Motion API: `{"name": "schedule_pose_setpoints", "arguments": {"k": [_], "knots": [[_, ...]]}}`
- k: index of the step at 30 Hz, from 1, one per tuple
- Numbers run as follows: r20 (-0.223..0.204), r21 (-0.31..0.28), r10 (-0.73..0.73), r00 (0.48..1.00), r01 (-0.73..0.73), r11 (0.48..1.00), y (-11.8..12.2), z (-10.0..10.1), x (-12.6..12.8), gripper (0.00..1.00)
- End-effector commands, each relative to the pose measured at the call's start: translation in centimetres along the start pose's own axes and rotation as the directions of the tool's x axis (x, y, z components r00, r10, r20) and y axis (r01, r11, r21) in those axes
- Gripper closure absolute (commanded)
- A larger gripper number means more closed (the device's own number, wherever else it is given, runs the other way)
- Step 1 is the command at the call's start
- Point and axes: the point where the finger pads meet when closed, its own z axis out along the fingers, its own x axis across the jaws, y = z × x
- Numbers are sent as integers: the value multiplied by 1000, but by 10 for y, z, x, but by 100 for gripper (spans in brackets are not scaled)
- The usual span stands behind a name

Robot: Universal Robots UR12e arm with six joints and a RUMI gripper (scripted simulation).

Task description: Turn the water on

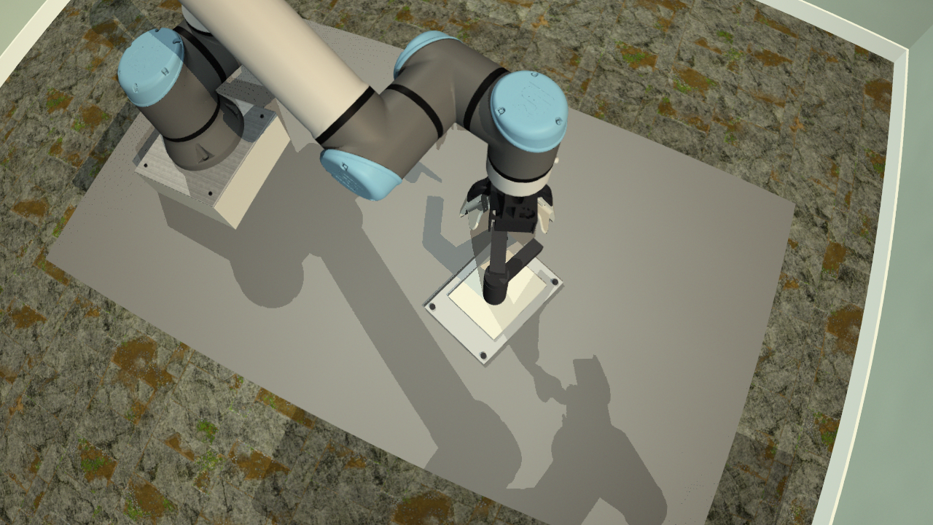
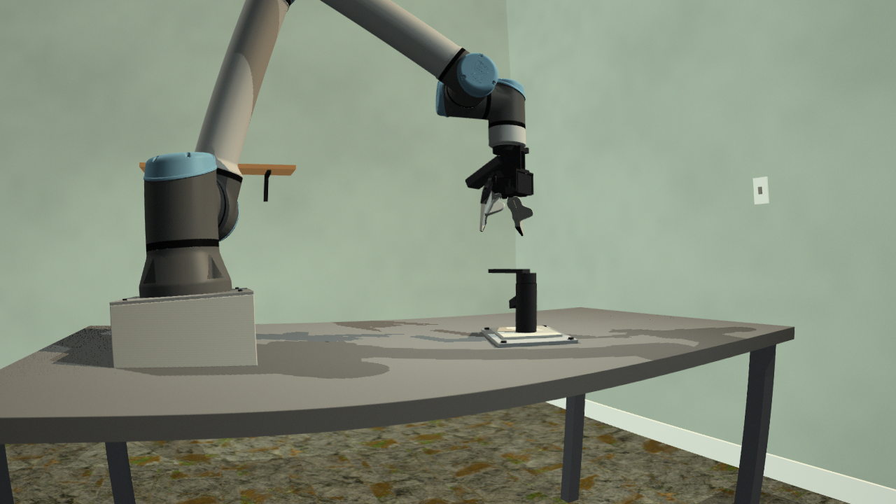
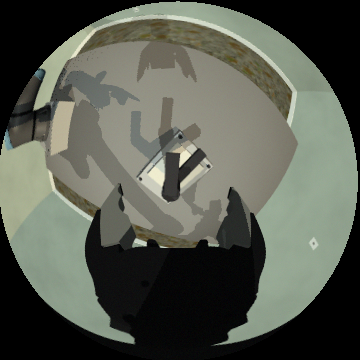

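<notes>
Above tap, pincer hangs wide open, w/ nothing gripped.

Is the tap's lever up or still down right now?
Down: the lever lies flat atop the tap, and the open gripper hangs above without touching it.

I am finding no lettering, numbers, labels or brand marks that I can read in any view. The blue joint cap above me is showing a faint embossed mark in the top view, but it is too blurred for me to make out.
</notes>
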Motion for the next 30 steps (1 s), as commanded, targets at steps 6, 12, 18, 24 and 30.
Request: {"name": "schedule_pose_setpoints", "arguments": {"k": [6,12,18,24,30], "knots": [[-27,-5,31,999,-31,999,-1,1,-9,0],[-29,-5,34,999,-34,999,-2,1,-9,0],[-29,-5,34,999,-34,999,-2,1,-9,100],[-29,-5,34,999,-34,999,-2,1,-9,100],[-29,-5,34,999,-34,999,-2,1,-9,100]]}}
